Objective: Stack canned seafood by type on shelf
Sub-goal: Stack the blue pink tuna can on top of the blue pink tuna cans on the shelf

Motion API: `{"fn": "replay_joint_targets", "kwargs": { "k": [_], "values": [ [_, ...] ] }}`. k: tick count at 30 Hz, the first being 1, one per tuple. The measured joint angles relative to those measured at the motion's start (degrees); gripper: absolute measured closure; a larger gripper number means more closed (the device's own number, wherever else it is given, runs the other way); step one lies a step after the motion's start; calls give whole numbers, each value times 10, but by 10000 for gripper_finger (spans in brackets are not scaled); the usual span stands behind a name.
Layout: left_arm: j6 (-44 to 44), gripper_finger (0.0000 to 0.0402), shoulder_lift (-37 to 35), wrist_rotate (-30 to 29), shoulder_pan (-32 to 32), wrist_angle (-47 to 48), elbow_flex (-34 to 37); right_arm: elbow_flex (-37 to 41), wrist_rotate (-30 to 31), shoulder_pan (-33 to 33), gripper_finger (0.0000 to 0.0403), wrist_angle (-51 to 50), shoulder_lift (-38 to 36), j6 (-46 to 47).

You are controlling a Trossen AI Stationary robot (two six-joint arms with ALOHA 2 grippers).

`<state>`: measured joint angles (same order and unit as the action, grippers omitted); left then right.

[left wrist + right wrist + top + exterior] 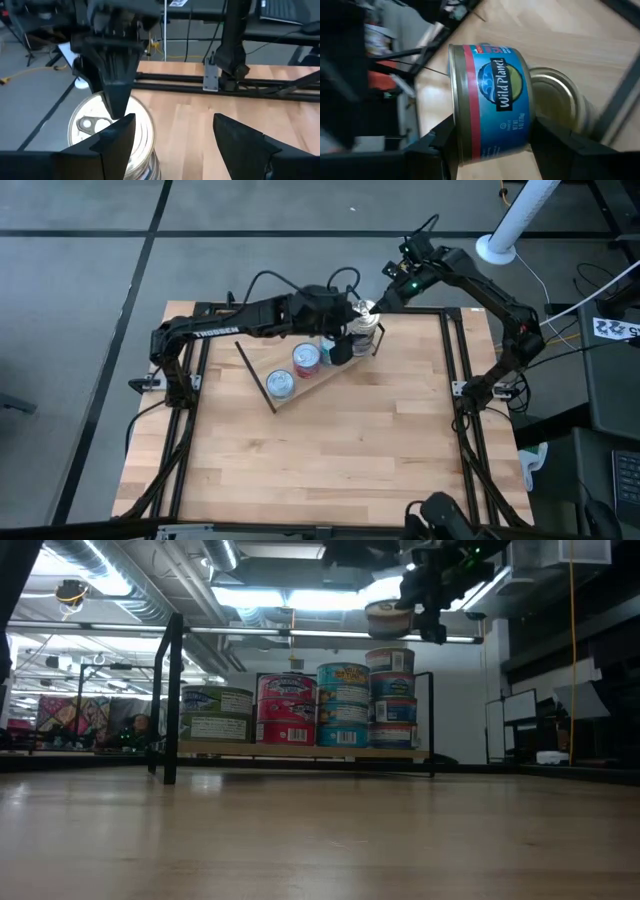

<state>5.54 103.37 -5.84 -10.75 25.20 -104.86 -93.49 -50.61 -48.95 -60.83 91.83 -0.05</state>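
Note:
The shelf [300, 385] is a light plank with black wire ends, standing on the far middle of the table. Several stacks of tins stand on it: cream-green [215, 712], red [287, 708], teal-blue [343, 705], and a taller blue-red stack [390, 700] at its right end. My right gripper [368, 305] is shut on a blue-labelled tin [492, 95] and hovers just above that tall stack [365, 332]. My left gripper [340, 348] is open beside the same stack. Its fingers [120, 140] stand apart and touch nothing. My right gripper pinches the blue tin between its two fingers by the flat ends. One finger [117, 97] lies on the silvery lid [92, 125], the other on the opposite end [530, 100]. It comes slanting down from the table's far right. The tin [388, 618] is lifted clear above the stack, lid up.
Black frame rails [455, 360] run along the table's left, right and far edges. A white tube [510, 225] and cables lie beyond the far right corner. The near half of the tabletop [330, 470] is bare wood.

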Motion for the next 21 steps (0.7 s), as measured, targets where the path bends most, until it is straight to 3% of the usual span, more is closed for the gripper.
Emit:
{"fn": "replay_joint_targets", "kwargs": {
  "k": [9, 21],
  "values": [
    [-7, 139, 16, 1, -18, -7, 4, 0, -32, -2, 212, 8, 28, 15],
    [-7, 139, 44, 1, -50, -14, 5, 1, -4, -2, 212, -25, 34, 14]
  ]
}}
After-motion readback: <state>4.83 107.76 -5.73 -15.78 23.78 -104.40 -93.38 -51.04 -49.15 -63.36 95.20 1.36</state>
